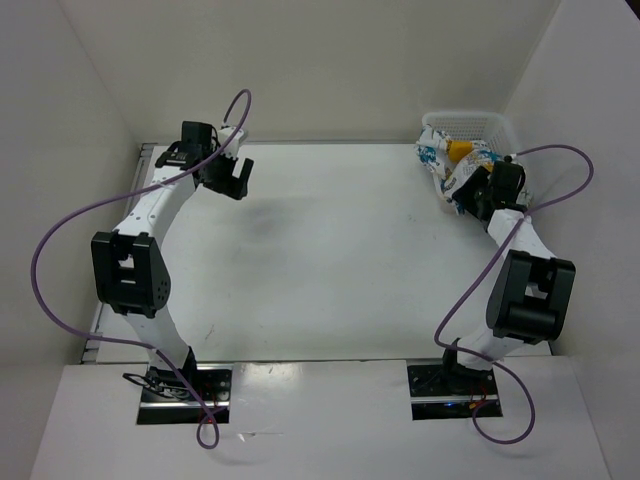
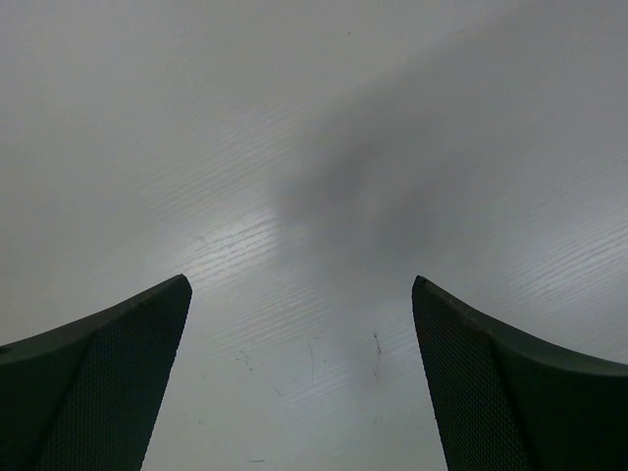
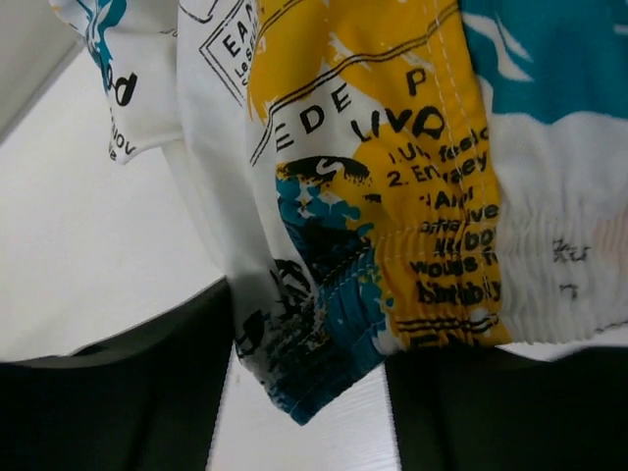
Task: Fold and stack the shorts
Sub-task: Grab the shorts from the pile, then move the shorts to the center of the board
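Right gripper [image 3: 309, 392]: jaws seen partly apart, printed edge of shorts [image 3: 392, 147] hung down between fingers [image 3: 118, 392]; whether cloth is pinched cannot be told. Shorts bunched at near-left rim of white mesh basket [image 1: 482, 122], at far right corner of table [image 1: 330, 260]. Left gripper [image 2: 299, 373]: jaws spread wide, nothing held, poised above table surface at far left.

Table [image 1: 330, 260] centre: open passage. Obstacles: basket [image 1: 470, 117] with shorts [image 1: 440, 160] at 1 o'clock; walls [image 1: 330, 60] close at 9, 12, 3 o'clock.
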`<state>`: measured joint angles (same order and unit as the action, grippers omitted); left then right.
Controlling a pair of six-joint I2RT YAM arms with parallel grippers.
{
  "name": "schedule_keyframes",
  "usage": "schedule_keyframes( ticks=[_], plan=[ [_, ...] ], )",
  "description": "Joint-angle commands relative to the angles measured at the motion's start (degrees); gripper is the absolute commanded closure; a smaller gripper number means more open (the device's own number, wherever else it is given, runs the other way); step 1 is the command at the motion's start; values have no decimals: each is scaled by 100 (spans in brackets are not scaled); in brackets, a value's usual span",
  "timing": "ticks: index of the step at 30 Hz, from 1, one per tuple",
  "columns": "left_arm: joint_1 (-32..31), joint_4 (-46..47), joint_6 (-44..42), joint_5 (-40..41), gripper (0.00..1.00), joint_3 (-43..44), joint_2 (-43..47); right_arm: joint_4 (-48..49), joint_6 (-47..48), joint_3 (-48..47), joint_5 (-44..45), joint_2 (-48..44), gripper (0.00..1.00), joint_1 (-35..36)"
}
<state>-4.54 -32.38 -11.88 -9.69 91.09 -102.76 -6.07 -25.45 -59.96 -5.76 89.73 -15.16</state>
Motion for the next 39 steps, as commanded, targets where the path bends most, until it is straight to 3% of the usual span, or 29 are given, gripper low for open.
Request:
schedule_keyframes(
  ticks=[1,5,6,8,18,27,31,32,35,39],
  plan=[
    [14,30,-69,-32,0,172,37,501,-180,-41,180,44,45,-31],
    [14,30,-69,-85,0,120,89,501,-109,-42,49,-17,77,-31],
    [14,30,-69,-85,0,120,90,553,-31,-42,188,-87,90,-31],
    [14,82,-122,-24,0,172,90,554,75,-94,373,-192,100,-31],
    [14,258,-122,-85,0,120,396,1036,1025,-2059,-22,-861,100,-31],
    [14,434,-174,328,0,445,642,1020,-63,-5303,-1593,-308,100,364],
    [14,487,-236,451,0,445,897,844,-267,-6369,-2078,-9,100,1004],
    [14,487,-236,451,0,445,950,774,-267,-6509,-2078,-9,100,1458],
    [14,487,-289,504,0,392,1126,790,-477,-6563,-2078,140,100,2260],
    [14,540,-437,810,0,164,1372,1028,-1260,-6686,-2009,666,100,2587]
  ],
)
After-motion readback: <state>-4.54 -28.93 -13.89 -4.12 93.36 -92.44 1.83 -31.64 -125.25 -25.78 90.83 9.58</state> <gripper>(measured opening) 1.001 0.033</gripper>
